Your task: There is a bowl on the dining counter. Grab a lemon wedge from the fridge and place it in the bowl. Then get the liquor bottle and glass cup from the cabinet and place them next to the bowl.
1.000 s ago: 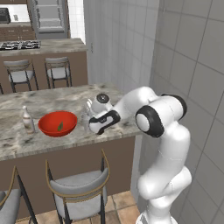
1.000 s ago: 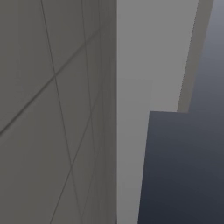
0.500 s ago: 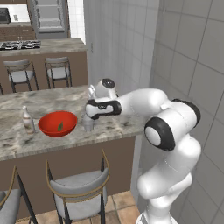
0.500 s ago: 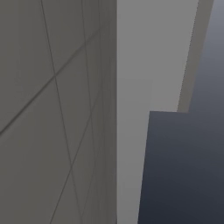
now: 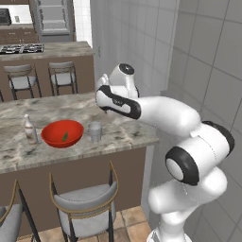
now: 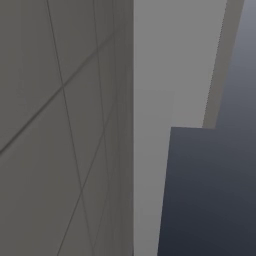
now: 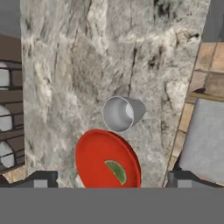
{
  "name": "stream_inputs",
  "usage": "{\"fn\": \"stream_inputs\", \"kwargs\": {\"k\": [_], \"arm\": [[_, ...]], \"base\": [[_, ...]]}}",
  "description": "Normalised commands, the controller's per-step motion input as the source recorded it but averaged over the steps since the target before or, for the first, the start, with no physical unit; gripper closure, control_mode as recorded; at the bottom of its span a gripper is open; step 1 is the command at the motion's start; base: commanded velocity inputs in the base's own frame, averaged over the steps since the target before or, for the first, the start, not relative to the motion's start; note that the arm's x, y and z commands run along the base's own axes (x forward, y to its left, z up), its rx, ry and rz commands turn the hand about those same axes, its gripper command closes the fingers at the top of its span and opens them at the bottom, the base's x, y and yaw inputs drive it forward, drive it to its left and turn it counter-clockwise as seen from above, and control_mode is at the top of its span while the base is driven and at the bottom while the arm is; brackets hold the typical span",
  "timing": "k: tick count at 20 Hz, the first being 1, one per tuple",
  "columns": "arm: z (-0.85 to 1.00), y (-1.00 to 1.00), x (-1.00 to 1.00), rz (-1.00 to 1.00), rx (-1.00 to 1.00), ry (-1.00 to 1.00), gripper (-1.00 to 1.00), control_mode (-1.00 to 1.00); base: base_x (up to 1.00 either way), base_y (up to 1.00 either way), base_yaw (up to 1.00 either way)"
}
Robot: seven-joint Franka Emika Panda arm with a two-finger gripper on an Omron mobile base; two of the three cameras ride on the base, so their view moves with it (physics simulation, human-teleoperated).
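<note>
Setting: a tiled kitchen with a long marble dining counter (image 5: 118, 134) on a dark brown base, cushioned stools (image 5: 85, 208) tucked under its near edge, and a second counter with a gas hob (image 5: 21, 47) behind.

Item 1, bowl (image 5: 62, 133): wide, shallow, red, upright on the counter, holding the lemon wedge (image 5: 65, 137), a small green-yellow sliver lying on its floor.

Item 2, glass cup (image 5: 95, 131): grey tumbler, upright, just beside the bowl on its right and apart from it. Probably light, smooth-walled and breakable; best taken across the body near mid-height, since the taper toward the base would let it slip.

Item 3, liquor bottle (image 5: 30, 129): slim, pale, upright, just beside the bowl on its left. Probably top-heavy; best taken round the body, not the neck.

Item 4, gripper (image 7: 109, 180): raised above the counter over cup and bowl, jaws spread wide, holding nothing.

Clearances: the counter's end edge lies well away from the cup on the right; bare marble behind the three items; open air above.

Status: all three placements appear made.
</note>
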Motion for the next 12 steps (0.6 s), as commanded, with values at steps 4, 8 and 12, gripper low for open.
{"fn": "stream_inputs", "kwargs": {"k": [4, 8, 12], "arm": [[0.85, -0.31, -0.48, -0.12, 0.0, 0.01, -1.0, -1.0], [0.83, -0.32, -0.52, -0.13, 0.0, 0.0, -1.0, -1.0], [0.67, -0.25, -0.79, -0.12, 0.0, 0.0, -1.0, -1.0]], "base": [[0.0, 0.0, 0.0], [0.0, 0.0, 0.0], [0.0, 0.0, 0.0]]}}
